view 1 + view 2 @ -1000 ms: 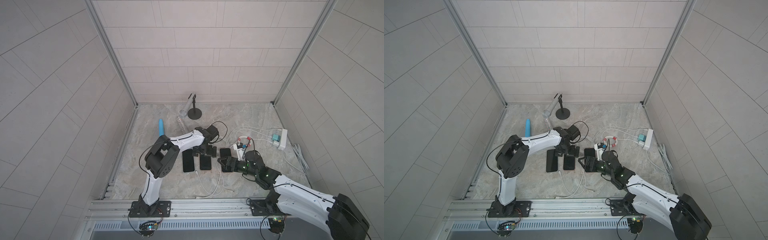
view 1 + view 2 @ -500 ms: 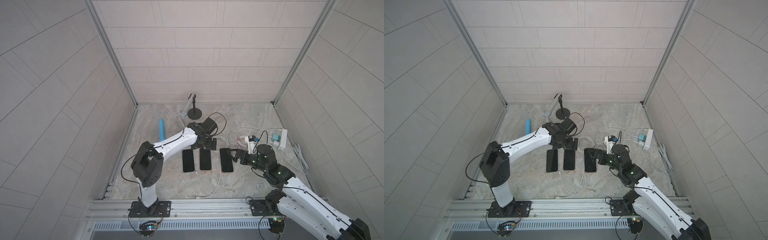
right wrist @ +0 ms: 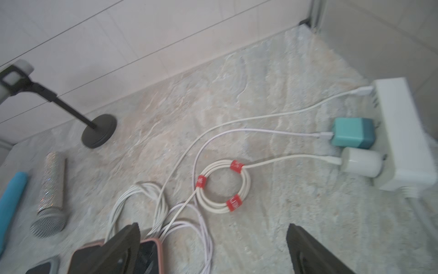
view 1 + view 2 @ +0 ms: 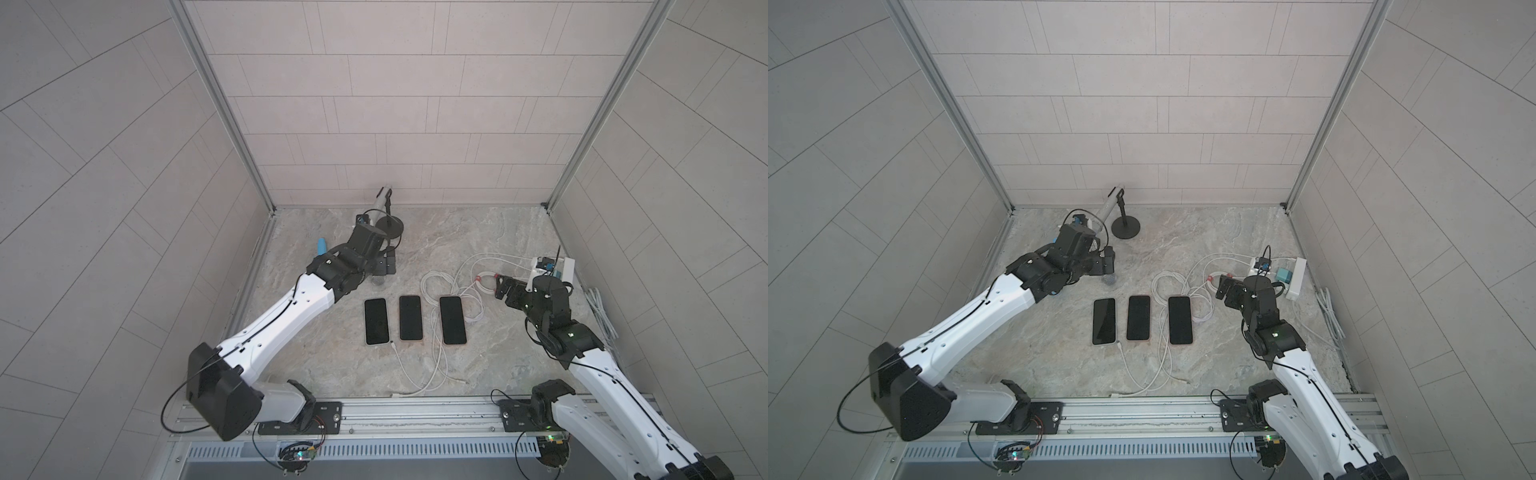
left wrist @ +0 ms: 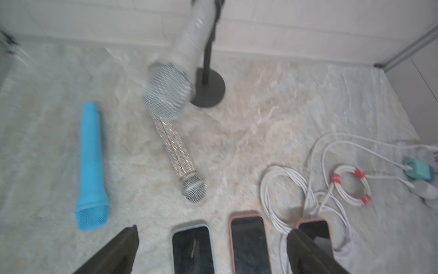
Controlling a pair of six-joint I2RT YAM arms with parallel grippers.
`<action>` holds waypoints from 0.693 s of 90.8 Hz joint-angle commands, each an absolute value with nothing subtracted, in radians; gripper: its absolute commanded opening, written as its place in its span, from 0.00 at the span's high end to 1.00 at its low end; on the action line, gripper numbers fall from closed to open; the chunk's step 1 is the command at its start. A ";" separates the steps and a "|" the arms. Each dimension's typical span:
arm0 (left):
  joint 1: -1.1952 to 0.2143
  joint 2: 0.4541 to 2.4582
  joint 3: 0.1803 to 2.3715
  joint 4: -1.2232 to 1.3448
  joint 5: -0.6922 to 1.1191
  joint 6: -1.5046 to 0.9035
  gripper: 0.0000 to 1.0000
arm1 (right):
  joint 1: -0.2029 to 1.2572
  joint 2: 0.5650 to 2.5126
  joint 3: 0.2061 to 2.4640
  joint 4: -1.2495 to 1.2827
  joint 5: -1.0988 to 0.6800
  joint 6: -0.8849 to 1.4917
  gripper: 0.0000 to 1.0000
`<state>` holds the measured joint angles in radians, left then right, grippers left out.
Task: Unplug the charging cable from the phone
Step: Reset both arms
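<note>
Having pulled back from the phones [image 4: 410, 318], the left gripper [image 4: 390, 265] and right gripper [image 4: 500, 286] now hang spread and empty, while the three lie side by side between them, the cable [image 4: 436, 365] ends apparently loose nearby, though the ports are too small to confirm.

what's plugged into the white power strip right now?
Power strip, visible side: teal adapter, round white adapter, white cable plug. Its far side is out of sight, so more plugs cannot be ruled out.
</note>
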<state>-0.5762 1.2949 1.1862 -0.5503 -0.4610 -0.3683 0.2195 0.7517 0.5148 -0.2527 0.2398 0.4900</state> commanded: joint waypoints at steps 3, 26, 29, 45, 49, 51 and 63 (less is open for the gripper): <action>-0.468 1.191 1.018 -0.317 -0.568 -0.249 0.00 | 0.190 0.766 0.437 -0.013 0.392 0.353 0.00; -0.079 1.230 0.834 -0.046 -0.360 -0.321 0.00 | 0.099 1.066 0.387 0.354 0.385 0.239 0.00; -0.031 1.252 0.813 -0.012 -0.302 -0.335 0.00 | 0.089 1.111 0.383 0.396 0.380 0.241 0.00; 0.050 1.321 0.623 0.321 -0.204 -0.244 0.00 | 0.078 1.284 0.374 0.558 0.366 0.210 0.00; 0.049 1.330 0.569 0.421 -0.208 -0.220 0.00 | 0.077 1.300 0.393 0.549 0.364 0.198 0.00; 0.050 1.338 0.543 0.472 -0.214 -0.209 0.00 | 0.076 1.310 0.395 0.563 0.364 0.187 0.00; 0.058 1.353 0.543 0.433 -0.190 -0.144 0.00 | 0.060 1.360 0.394 0.659 0.362 0.143 0.00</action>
